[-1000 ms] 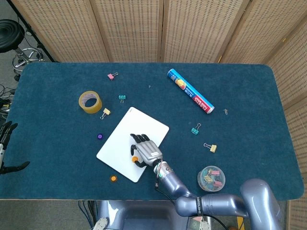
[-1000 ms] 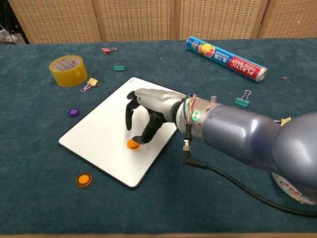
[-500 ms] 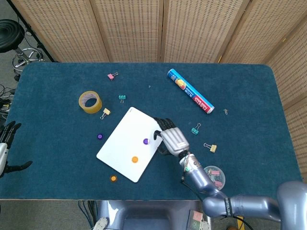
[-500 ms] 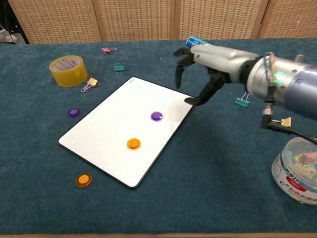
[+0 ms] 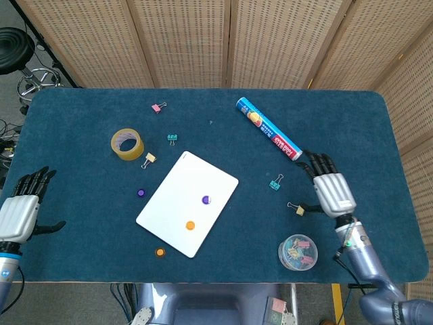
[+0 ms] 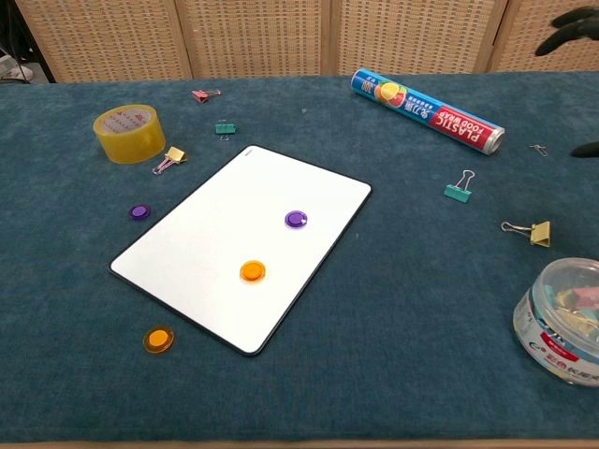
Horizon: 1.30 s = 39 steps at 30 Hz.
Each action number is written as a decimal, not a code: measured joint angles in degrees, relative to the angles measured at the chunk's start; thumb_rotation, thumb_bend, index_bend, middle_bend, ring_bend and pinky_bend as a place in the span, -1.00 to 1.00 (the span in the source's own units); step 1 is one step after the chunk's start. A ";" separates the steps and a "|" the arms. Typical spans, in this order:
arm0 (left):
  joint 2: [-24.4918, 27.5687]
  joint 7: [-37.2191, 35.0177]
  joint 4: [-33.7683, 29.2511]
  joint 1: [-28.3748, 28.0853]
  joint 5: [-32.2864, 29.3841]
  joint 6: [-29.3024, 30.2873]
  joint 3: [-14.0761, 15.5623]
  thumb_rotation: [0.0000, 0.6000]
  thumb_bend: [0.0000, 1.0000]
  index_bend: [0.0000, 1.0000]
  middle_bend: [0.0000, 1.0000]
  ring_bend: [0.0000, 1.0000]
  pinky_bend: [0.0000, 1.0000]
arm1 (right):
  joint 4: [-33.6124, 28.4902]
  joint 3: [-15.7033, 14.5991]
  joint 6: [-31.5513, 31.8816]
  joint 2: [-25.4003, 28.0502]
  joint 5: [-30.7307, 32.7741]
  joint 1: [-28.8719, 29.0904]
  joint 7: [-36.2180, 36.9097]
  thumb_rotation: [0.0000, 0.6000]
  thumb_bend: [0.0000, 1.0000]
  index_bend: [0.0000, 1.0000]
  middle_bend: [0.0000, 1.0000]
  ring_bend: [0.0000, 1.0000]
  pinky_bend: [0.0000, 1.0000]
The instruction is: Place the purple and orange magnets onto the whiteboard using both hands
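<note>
Fingers of the left hand [image 5: 20, 211] and the right hand [image 5: 333, 191] are spread apart and hold nothing, both well away from the whiteboard [image 5: 169, 210]. A purple magnet [image 5: 206, 200] and an orange magnet [image 5: 190, 225] sit on it. Two more lie on the table [image 5: 352, 128] just beside its edges. The chest view shows only dark fingertips [image 6: 573, 22].
</note>
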 measured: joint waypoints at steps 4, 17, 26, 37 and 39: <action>-1.61 1.07 1.63 -2.42 0.19 -3.04 -0.27 1.00 -1.00 -1.00 -1.00 -1.00 -1.00 | 4.15 -2.07 6.11 2.63 -4.13 -5.81 5.70 1.00 -1.00 -0.66 -1.00 -1.00 -1.00; -6.41 11.46 4.70 -11.11 -6.11 -13.17 -1.97 1.00 -0.98 -1.00 -1.00 -1.00 -1.00 | 9.16 -4.61 15.74 4.56 -6.55 -17.85 14.26 1.00 -1.00 -0.60 -1.00 -1.00 -1.00; -16.28 16.66 13.76 -17.44 -11.71 -17.92 -3.30 1.00 -0.71 -0.76 -1.00 -1.00 -1.00 | 11.94 -3.92 16.36 4.76 -7.85 -20.62 18.68 1.00 -1.00 -0.57 -1.00 -1.00 -1.00; -27.33 18.53 24.41 -23.45 -18.52 -22.67 -3.99 1.00 -0.58 -0.57 -1.00 -1.00 -1.00 | 12.91 -2.16 13.45 4.75 -8.19 -21.41 20.66 1.00 -1.00 -0.54 -1.00 -1.00 -1.00; -28.10 18.40 25.14 -23.84 -18.87 -22.93 -3.81 1.00 -0.56 -0.51 -1.00 -1.00 -1.00 | 12.94 -1.90 13.16 4.74 -8.21 -21.55 20.75 1.00 -1.00 -0.53 -1.00 -1.00 -1.00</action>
